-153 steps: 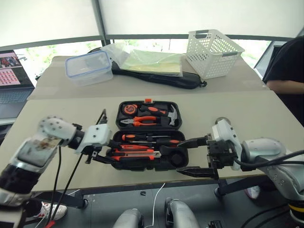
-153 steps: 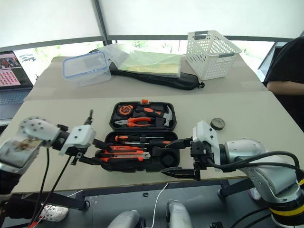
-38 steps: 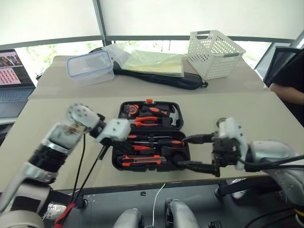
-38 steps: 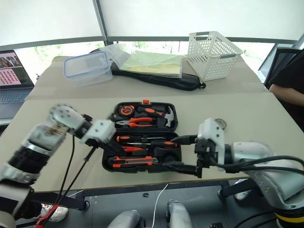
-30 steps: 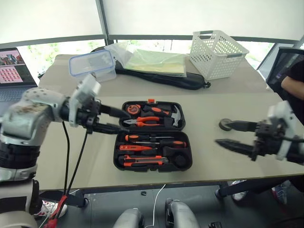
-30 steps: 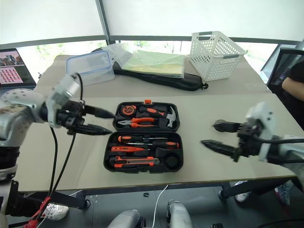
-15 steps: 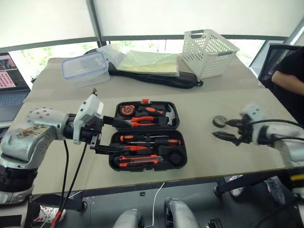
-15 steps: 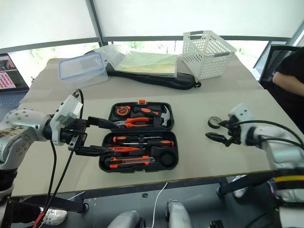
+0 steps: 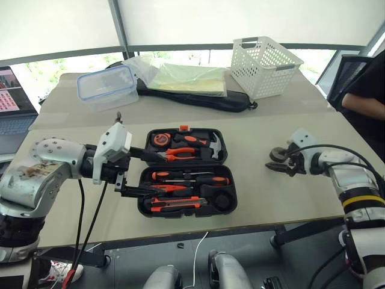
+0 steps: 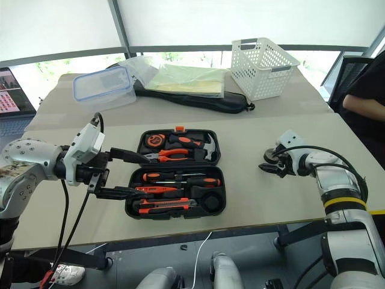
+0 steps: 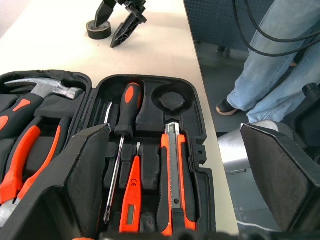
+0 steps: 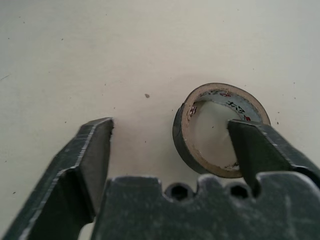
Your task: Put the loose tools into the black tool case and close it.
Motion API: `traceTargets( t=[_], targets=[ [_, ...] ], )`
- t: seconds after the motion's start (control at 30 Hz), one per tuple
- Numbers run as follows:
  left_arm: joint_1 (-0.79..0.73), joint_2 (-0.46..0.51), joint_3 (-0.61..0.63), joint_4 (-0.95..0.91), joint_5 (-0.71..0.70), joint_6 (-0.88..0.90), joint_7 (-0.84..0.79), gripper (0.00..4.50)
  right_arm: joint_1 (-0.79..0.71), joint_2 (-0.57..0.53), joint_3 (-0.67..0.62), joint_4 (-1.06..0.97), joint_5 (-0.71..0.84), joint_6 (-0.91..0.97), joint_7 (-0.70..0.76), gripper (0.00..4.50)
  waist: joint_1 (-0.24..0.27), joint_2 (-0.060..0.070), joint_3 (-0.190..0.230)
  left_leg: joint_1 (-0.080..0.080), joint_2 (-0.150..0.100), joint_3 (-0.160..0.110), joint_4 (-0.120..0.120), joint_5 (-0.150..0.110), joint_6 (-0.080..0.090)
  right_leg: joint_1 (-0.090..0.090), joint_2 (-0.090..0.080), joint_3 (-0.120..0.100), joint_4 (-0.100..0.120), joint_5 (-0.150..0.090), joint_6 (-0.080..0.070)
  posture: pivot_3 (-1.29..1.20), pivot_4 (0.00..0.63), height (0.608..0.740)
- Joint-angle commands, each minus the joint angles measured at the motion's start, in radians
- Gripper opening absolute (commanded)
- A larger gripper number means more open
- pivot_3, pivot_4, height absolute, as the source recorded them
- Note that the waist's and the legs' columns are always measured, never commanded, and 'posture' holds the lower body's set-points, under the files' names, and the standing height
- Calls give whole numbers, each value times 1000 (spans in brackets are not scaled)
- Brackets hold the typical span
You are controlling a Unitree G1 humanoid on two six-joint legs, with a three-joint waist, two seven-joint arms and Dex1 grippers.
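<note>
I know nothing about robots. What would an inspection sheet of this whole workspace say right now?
Surface: beige table.
Job's things: black hinged tool case open, tools in slots; small dark tape roll loose on table.
Clutter: white plastic basket, clear blue-rimmed box, long black bag.
Grippers: left gripper open beside case; right gripper open, one finger inside roll.
Cables: black cables along both arms.
Surroundings: laptop, seated person.

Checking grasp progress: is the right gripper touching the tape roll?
Cannot tell. In the right wrist view one finger sits inside the tape roll; contact is unclear.
</note>
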Motion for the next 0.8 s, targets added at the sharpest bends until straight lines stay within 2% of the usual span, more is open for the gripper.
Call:
traceTargets(
  t=[0.03,0.1,0.2,0.27,0.33,0.5,0.57,0.7,0.8],
  targets=[
    [-31,7,-5,-8,8,-19,7,4500,-33,-2,-27,42,-12,-39,8,2553,0,0,0,0,0,0,0,0,0,0,0,0,0,0,0,0,150,740],
    [-37,7,-11,-2,10,-21,6,4500,-38,-1,-28,53,-14,-49,17,1661,1,0,0,0,0,0,0,0,0,0,0,0,0,0,0,0,150,740],
    [-53,3,-26,10,18,-27,3,4500,-28,-11,-36,21,3,-52,63,802,1,0,0,-1,0,0,0,0,0,0,0,0,0,0,0,0,150,740],
    [-60,3,-34,15,23,-30,-4,4500,-17,-24,-45,-38,26,-33,115,38,0,0,0,-1,0,0,0,0,0,0,0,0,0,0,0,0,150,740],
    [-61,8,-42,16,25,-29,-15,4500,3,-31,-61,-137,74,9,187,38,0,0,0,0,0,0,-1,0,0,0,0,0,0,0,0,0,150,740],
    [5,52,-72,-20,43,-54,-74,4500,163,-87,-65,-689,322,235,411,38,0,1,1,-1,1,-1,-3,0,0,-2,1,0,0,0,0,0,150,740],
    [29,62,-79,-34,50,-70,-86,4500,222,-107,-40,-863,360,286,430,38,1,1,1,0,1,-1,-5,0,0,-3,1,-1,0,0,0,0,150,740],
    [37,62,-85,-55,48,-73,-87,4500,281,-87,40,-1083,365,312,402,38,4,1,1,-1,0,-1,-3,0,0,-2,1,-2,-1,0,1,0,150,740],
    [34,68,-92,-68,42,-69,-97,4500,289,-69,126,-1149,308,278,389,38,6,1,1,0,0,-1,-2,0,0,-1,1,-2,0,0,1,0,150,740]
  ],
)
